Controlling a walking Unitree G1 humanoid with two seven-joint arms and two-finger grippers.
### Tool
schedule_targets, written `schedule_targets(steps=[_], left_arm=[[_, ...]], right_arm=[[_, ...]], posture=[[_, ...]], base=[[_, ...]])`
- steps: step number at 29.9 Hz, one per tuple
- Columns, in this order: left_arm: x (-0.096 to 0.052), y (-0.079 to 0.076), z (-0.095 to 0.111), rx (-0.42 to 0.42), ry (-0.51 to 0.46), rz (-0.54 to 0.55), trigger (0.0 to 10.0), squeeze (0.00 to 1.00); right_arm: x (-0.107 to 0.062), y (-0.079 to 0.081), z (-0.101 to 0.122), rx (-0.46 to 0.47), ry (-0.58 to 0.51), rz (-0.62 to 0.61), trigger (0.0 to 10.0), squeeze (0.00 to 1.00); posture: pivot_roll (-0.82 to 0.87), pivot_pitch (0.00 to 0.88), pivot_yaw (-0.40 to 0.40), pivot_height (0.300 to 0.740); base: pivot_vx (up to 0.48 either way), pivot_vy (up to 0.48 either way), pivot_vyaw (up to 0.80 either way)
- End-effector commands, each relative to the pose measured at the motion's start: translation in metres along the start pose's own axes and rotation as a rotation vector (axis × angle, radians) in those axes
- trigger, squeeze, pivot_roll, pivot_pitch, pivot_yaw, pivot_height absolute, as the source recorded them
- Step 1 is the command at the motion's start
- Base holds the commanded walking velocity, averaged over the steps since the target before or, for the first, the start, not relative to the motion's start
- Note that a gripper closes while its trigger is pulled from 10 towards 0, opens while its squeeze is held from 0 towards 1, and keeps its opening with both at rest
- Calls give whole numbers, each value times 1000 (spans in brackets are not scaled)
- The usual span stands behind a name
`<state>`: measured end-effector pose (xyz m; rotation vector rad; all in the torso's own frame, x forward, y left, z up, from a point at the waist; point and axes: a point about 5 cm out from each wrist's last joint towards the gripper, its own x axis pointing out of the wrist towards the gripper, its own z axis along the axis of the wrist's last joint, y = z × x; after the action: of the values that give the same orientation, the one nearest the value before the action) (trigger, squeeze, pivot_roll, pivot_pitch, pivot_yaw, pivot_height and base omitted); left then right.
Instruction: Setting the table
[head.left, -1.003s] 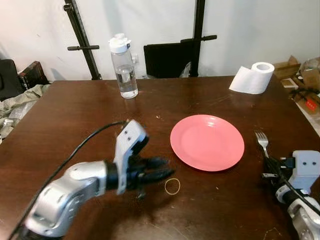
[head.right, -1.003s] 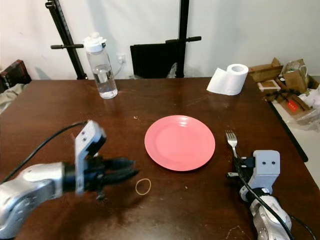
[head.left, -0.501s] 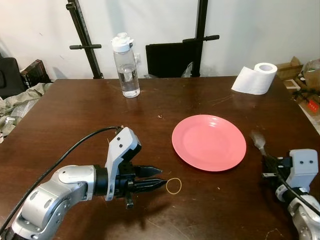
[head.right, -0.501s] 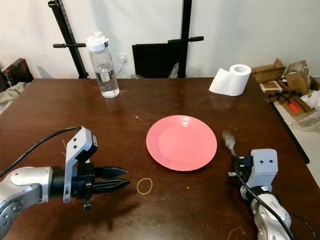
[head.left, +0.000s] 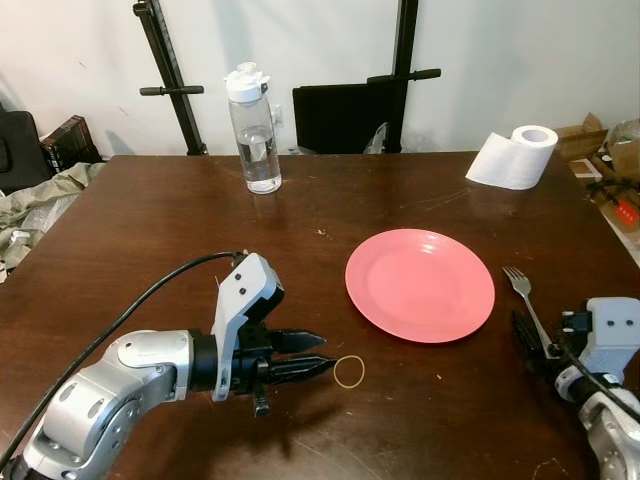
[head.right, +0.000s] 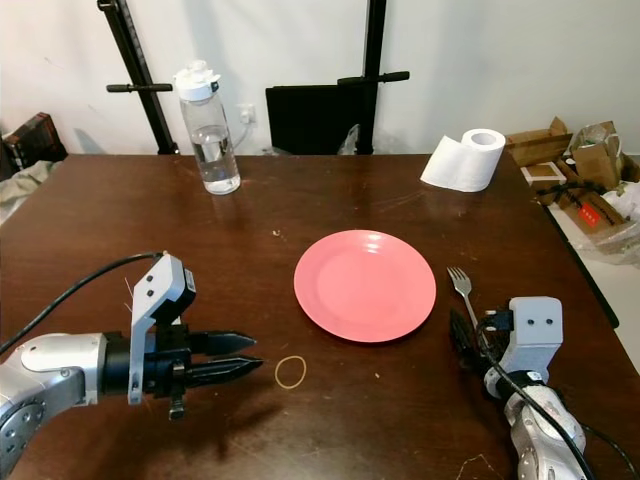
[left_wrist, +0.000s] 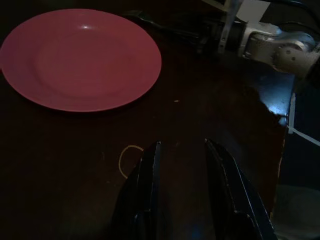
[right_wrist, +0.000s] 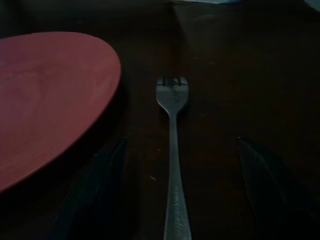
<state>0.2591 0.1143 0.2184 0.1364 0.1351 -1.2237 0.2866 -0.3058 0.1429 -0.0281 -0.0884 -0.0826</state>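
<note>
I see the fork (head.right: 462, 290) lying on the table (head.right: 330, 190) just right of the plate (head.right: 364, 284). My right end effector (right_wrist: 175, 200) straddles its handle, fingers spread wide. Left end effector (head.right: 240, 358), fingers slightly apart, hovers beside a rubber band (head.right: 290, 372).

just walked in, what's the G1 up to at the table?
It is setting a place. A pink plate lies on the dark wooden table, and a fork lies flat just to the plate's right. The right gripper is open with its fingers on either side of the fork handle, not touching it. The left gripper hovers open to the plate's left, pointing at a rubber band. A water bottle and paper roll stand at the far edge.
</note>
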Motion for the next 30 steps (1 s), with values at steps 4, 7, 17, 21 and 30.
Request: schedule_targets(steps=[4,7,17,21,30], left_arm=[[3,-1,-3,-7,-4,0,10000,0],[4,0,-3,-7,-8,1,10000,0],[18,3,-1,6,-58,43,10000,0],[23,9,-1,26,-67,123,10000,0],[23,22,1,-2,-164,393,10000,0]], right_arm=[[-10,8,31,58,-124,38,10000,0],[-11,11,42,55,-156,51,10000,0],[-24,50,115,-8,-378,160,10000,0],[-25,64,113,-33,-370,144,10000,0],[-30,124,75,77,-262,76,10000,0]], posture=[[55,176,183,740],[52,175,183,740],[8,160,162,740],[0,150,153,740],[2,128,148,740]], base=[[0,0,0],[0,0,0],[0,0,0],[0,0,0],[0,0,0]])
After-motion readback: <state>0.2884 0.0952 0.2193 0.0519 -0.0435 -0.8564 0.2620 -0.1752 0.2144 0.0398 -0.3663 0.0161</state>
